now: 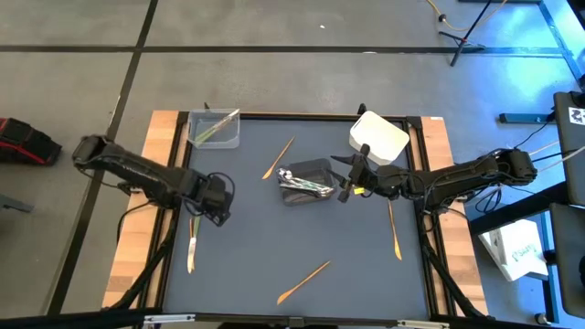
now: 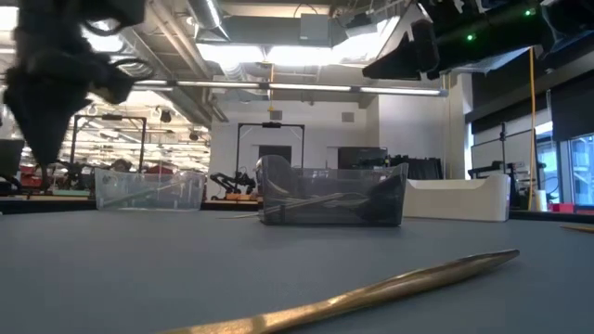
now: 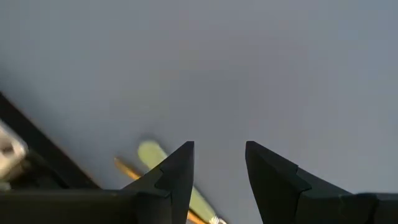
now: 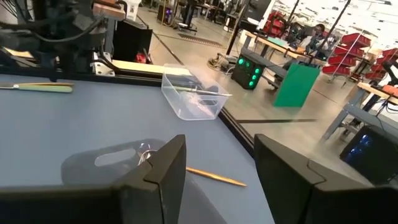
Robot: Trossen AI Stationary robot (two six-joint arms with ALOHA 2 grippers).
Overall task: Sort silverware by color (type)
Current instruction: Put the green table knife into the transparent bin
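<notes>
My left gripper (image 1: 219,206) (image 3: 221,146) hangs open above the mat near the table's left side; a pale green utensil (image 3: 152,155) and a tan one lie together on the mat beside it (image 1: 192,245). My right gripper (image 1: 348,179) (image 4: 217,140) is open and empty, just right of the dark grey tub (image 1: 306,181), which holds silver utensils (image 1: 304,185). The clear tub (image 1: 216,128) holds pale green utensils. Three tan utensils lie flat on the mat: one (image 1: 279,157) left of the dark tub, one (image 1: 303,281) near the near edge, one (image 1: 394,230) at the right.
A white tub (image 1: 378,137) stands at the far right of the mat, close behind my right arm. Wooden boards (image 1: 137,238) flank the mat on both sides. Open mat (image 1: 292,233) lies between the arms. In the low view the near tan utensil (image 2: 371,292) fills the foreground.
</notes>
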